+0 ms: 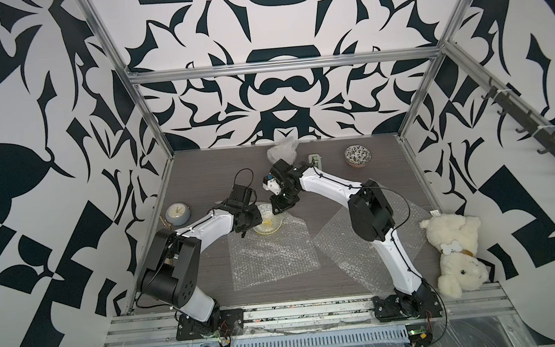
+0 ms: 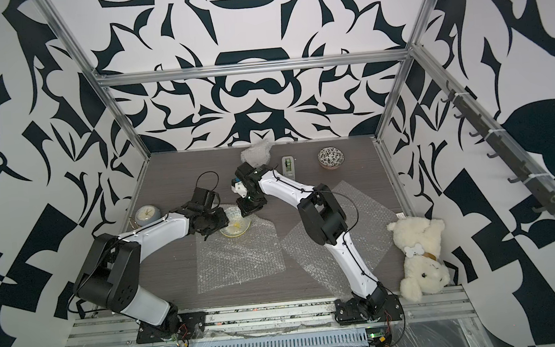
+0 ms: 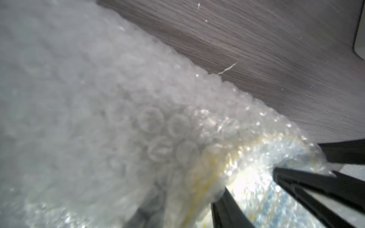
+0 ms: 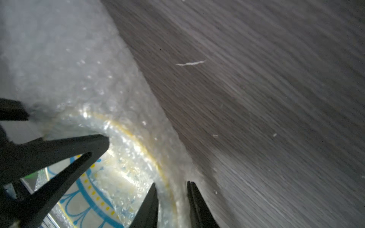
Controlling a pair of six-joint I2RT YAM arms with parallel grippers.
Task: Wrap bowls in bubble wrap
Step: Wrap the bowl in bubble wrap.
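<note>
**operator:** where does the bowl sit?

**spotter:** your blue-and-yellow patterned ceramic bowl [image 1: 271,225] stands upright near the middle of the dark wood-grain bench [image 1: 201,173]. it sits on the far part of a flat clear bubbled plastic sheet [image 1: 273,261]. the far edge of that sheet is folded up over the bowl's far rim.

**operator:** and the tools?

**spotter:** your left tool [image 1: 257,220] is at the bowl's left side, pinching the folded sheet against the rim. your right tool [image 4: 171,183] is at the far right side. its two fingers [image 4: 195,205] straddle the covered rim, pressed onto film and rim together.

**operator:** what else is on there?

**spotter:** a second clear bubbled sheet [image 1: 352,243] lies flat to the right, under your right arm [image 1: 331,183]. a crumpled bundle of bubbled film [image 1: 281,149] sits at the far edge, and i can't tell what's inside. to its right is the white tape dispenser [image 1: 315,160]. further right is the black-and-white floral bowl [image 1: 358,155], bare, upright and well apart from both tools. a round pale clock [image 1: 177,213] is at the left edge and a cream plush dog [image 1: 455,252] at the right.
</note>
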